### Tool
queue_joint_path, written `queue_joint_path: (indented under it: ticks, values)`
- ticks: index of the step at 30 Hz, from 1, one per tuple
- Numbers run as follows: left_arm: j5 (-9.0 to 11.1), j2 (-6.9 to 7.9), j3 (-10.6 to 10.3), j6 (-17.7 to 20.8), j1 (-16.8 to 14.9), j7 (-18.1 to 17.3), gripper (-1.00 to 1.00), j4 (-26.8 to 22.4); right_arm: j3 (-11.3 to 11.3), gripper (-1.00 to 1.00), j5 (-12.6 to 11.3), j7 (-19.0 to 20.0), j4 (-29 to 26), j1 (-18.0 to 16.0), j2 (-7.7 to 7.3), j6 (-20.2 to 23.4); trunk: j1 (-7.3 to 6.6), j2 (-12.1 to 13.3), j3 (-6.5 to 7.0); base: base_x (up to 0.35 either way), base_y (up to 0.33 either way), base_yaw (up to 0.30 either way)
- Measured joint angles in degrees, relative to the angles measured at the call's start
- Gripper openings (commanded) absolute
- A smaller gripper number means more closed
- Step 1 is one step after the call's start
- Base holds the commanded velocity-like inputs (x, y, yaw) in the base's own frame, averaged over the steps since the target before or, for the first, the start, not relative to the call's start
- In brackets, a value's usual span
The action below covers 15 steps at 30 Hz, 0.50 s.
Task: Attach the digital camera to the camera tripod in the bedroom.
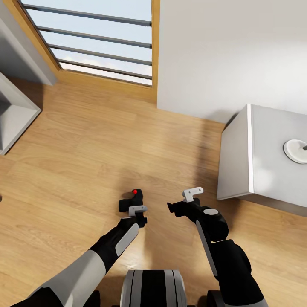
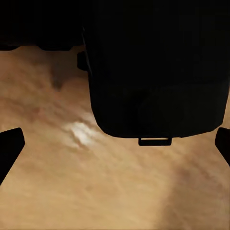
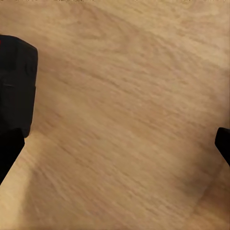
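Head view first: the digital camera (image 1: 133, 199) is a small black boxy body with a round red button on top, sitting at the tip of my left gripper (image 1: 135, 209), above the wooden floor (image 1: 76, 145). My fingers and a pale grey bracket cover its lower part, so I cannot make out its lens; the fingers stand wide open, not clamped on it. My right gripper (image 1: 179, 204) hangs just beside the camera, on the side toward the grey cabinet (image 1: 264, 157), apart from it and holding nothing; its jaws are hard to read from here. The cabinet stands against the white wall (image 1: 230, 51), with a round white disc (image 1: 296, 150) on top that the frame edge cuts off. Beyond the camera, a wood-framed window (image 1: 98, 38) with dark horizontal bars reaches the floor. Left wrist view: the camera (image 2: 153, 67) is a large dark mass, too black for detail apart from a small strap lug on its edge, with my fingertips (image 2: 9, 146) dark at either border and the floor behind. Right wrist view: my fingertips (image 3: 223, 143) sit wide apart at the borders with bare floor between them, and the camera (image 3: 17, 86) is partly cut off at one side.
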Motion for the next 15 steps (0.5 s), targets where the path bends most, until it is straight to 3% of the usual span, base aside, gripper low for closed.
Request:
queue_joint_path:
  ticks: [15]
  values:
    - [-1.28, -0.05, 0.08, -0.15, 0.12, -0.3, 1.0, 0.0, 0.0, 1.0, -0.01, 0.0, 0.0, -0.02, 0.0, 0.0, 0.0, 0.0, 0.0, 0.006, 0.0, 0.0]
